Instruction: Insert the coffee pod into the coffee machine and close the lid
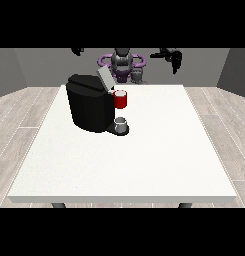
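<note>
The black coffee machine stands on the white table, left of the middle. Its grey lid is tilted up and open. A red pod holder juts from the machine's front, above a small grey cup on the machine's base. The hand at the view's right hangs raised above the far right of the table, fingers relaxed and pointing down, holding nothing. The hand at the view's left is raised behind the machine and shows only in part.
The robot's torso stands behind the table's far edge. The machine is the only tall obstacle on the table. Wooden floor surrounds the table on all sides.
</note>
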Controlling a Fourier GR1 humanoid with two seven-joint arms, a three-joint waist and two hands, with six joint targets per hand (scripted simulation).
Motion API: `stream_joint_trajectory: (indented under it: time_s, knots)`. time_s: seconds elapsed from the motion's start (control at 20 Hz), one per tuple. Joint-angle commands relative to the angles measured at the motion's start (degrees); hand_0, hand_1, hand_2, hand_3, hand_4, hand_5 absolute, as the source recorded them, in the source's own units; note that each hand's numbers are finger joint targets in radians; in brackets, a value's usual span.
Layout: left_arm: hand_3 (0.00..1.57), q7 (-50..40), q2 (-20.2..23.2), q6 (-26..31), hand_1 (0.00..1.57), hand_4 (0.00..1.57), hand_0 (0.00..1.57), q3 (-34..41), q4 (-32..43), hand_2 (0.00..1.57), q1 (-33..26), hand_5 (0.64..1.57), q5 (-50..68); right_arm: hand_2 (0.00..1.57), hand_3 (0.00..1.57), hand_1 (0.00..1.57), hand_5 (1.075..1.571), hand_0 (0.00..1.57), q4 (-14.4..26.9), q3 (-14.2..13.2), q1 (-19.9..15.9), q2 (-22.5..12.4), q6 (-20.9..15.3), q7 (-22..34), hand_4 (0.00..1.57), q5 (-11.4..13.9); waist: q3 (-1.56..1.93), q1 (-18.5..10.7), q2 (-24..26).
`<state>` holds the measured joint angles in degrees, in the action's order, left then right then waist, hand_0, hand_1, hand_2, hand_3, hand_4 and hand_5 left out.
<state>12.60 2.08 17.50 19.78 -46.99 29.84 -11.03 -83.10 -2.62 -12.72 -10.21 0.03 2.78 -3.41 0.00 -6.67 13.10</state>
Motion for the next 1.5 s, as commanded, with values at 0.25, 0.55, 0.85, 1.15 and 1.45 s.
stream_joint_trajectory:
  time_s: [0.25,0.55,0.85,1.15,1.45]
  knots:
    - [0.00,-6.2,-2.0,-0.6,0.00,0.10,0.00,-5.8,-14.2,0.00,-7.4,1.571,5.3,0.00,0.00,0.00,1.571,0.00,3.2,0.8,-5.4,0.6,1.2,-0.7,0.12,2.0,0.01,-1.9,-3.6]
    - [0.00,-5.0,-0.3,-0.9,0.00,0.00,0.00,-6.4,-20.9,0.00,-12.4,1.571,9.5,0.00,0.00,0.00,1.571,0.00,5.8,0.1,-8.0,2.3,1.5,-0.5,0.00,1.0,0.00,-1.2,-7.4]
    - [0.00,-8.0,-1.9,-3.2,0.00,0.00,0.00,-10.5,-27.6,0.00,-15.2,1.571,8.5,0.00,0.00,0.00,1.571,0.00,12.5,-2.6,-13.3,1.6,0.5,-0.6,0.00,1.1,0.01,-2.7,-10.0]
    - [0.00,-9.1,3.1,-1.0,0.00,0.00,0.00,-7.5,-29.4,0.00,-13.7,1.571,13.0,0.00,0.00,0.00,1.571,0.00,16.0,-2.1,-16.7,2.3,1.2,-4.5,0.00,2.2,0.00,-1.9,-14.2]
    - [0.00,-7.4,3.0,-3.1,0.00,0.00,0.00,-8.5,-30.5,0.00,-15.9,1.571,12.6,0.00,0.00,0.00,1.571,0.00,18.7,-2.1,-21.2,0.8,3.4,-4.5,0.00,3.0,0.00,-0.8,-15.4]
